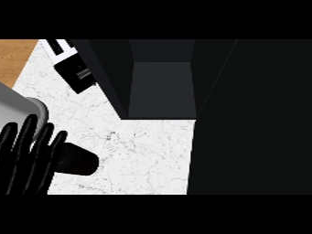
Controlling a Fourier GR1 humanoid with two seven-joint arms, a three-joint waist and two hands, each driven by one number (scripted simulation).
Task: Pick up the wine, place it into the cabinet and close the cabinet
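The dark cabinet [162,87] stands open on the white marble counter [145,151], and its grey inner floor shows nothing on it. Its wide dark door [260,119] swings out and fills the right side of the view. My left hand [16,160] rests at the lower left, fingers straight and pointing up. A dark rounded shape [77,160] lies right against it. That shape is the wine bottle. No other bottle shows anywhere. My right hand is out of view.
A grey rounded metal body [6,109] sits at the left edge, just behind my left hand. A black-and-white appliance [74,64] stands at the back left beside the cabinet. Wooden floor [6,57] shows beyond the counter's far-left corner.
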